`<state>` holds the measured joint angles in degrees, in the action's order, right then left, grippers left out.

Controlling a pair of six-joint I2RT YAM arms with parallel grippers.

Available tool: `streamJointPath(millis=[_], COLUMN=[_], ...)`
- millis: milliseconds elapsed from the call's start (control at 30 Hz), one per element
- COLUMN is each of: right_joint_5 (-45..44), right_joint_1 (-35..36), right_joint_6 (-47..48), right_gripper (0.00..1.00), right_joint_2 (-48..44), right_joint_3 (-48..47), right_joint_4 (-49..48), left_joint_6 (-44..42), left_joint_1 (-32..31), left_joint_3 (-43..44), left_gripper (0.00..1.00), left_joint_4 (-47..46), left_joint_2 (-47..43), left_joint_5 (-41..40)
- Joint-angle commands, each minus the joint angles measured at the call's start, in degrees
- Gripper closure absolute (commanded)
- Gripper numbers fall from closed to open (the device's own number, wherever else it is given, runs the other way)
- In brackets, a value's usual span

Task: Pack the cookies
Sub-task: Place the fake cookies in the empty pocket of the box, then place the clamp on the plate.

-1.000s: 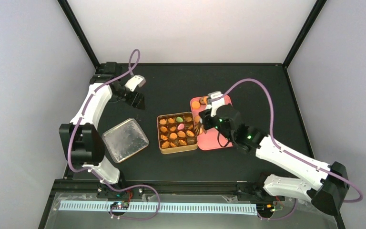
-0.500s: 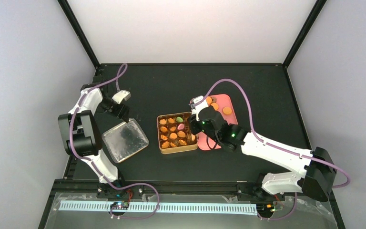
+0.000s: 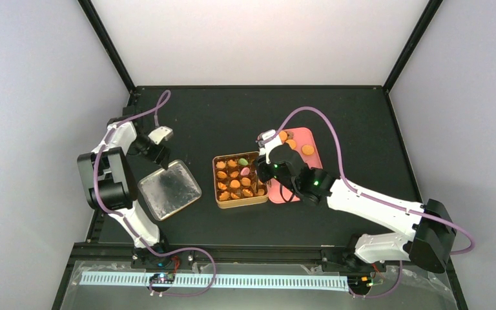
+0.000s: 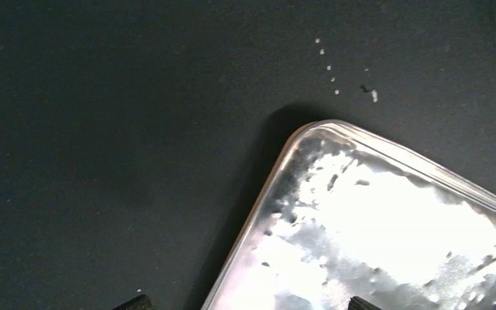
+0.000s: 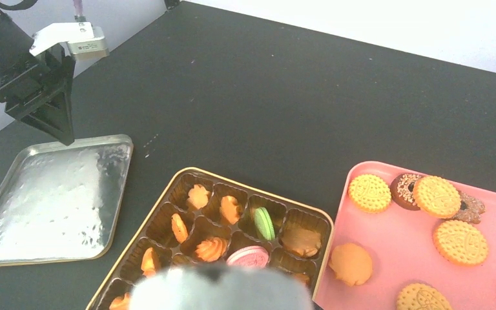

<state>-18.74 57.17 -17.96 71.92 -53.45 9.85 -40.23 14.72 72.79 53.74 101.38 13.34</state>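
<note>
The black table [image 3: 245, 110] holds everything. The shiny lid [image 3: 170, 189] lies flat on the left. The brown tin [image 3: 239, 204] with little boxes inside sits in the middle. The pink tray [image 5: 394, 245] touches the tin's right side.

Most of the cookies [image 3: 234, 174] are in the tin, one to a box, mostly orange. There is a green one [image 5: 264, 223] and a pink one [image 5: 247, 256] too. More round cookies sit on the far part of the pink tray.

The left gripper [image 5: 64, 132] points down at the far corner of the lid. Its two fingers [image 4: 135, 302] are spread wide, with the lid's edge between them, and they hold nothing. The right gripper [image 3: 265, 169] hangs over the right side of the tin. Its own camera shows only a grey blur there, so I cannot tell if it is open, shut or holding a cookie.

I think the filling is almost done and the lid step is starting. Next, the left fingers should squeeze the lid's rim and lift it. The lid is thin and lies flat, so it may slip. The right arm should move off the tin first, or the lid will bump it.
</note>
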Motion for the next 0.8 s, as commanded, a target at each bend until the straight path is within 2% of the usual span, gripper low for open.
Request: streamJointPath(millis=[0, 200, 367, 467, 600, 767], right_joint_5=[-2.22, -7.11, -4.80, 0.61, 10.71, 18.93], right_joint_1=[0.43, -0.40, -7.77, -15.01, -24.45, -31.07], right_joint_6=[-0.21, 1.86, -0.06, -3.31, -6.86, -8.78], right_gripper=[0.63, 0.64, 0.65, 0.65, 0.65, 0.65], right_joint_2=[-2.18, -4.94, -6.80, -6.05, -3.24, 0.44], right_joint_3=[-1.17, -2.54, -4.43, -5.26, -4.82, -2.62], right_joint_4=[-1.76, 0.17, 6.33, 11.87, 17.10, 16.58], left_joint_6=[-2.64, -6.09, -9.82, -11.28, -13.06, -15.49], left_joint_1=[1.31, 2.34, 2.33, 2.34, 1.91, 0.51], left_joint_3=[-0.01, -0.70, 0.12, 1.75, 3.08, 2.00], left_gripper=[0.21, 0.26, 0.29, 0.33, 0.42, 0.65], left_joint_4=[-1.78, -2.62, -2.10, -1.05, -0.24, -1.82], left_joint_2=[1.29, 2.53, 5.29, 7.41, 9.68, 10.26], left_joint_5=[-2.74, -6.08, -6.91, -6.17, -5.01, -5.49])
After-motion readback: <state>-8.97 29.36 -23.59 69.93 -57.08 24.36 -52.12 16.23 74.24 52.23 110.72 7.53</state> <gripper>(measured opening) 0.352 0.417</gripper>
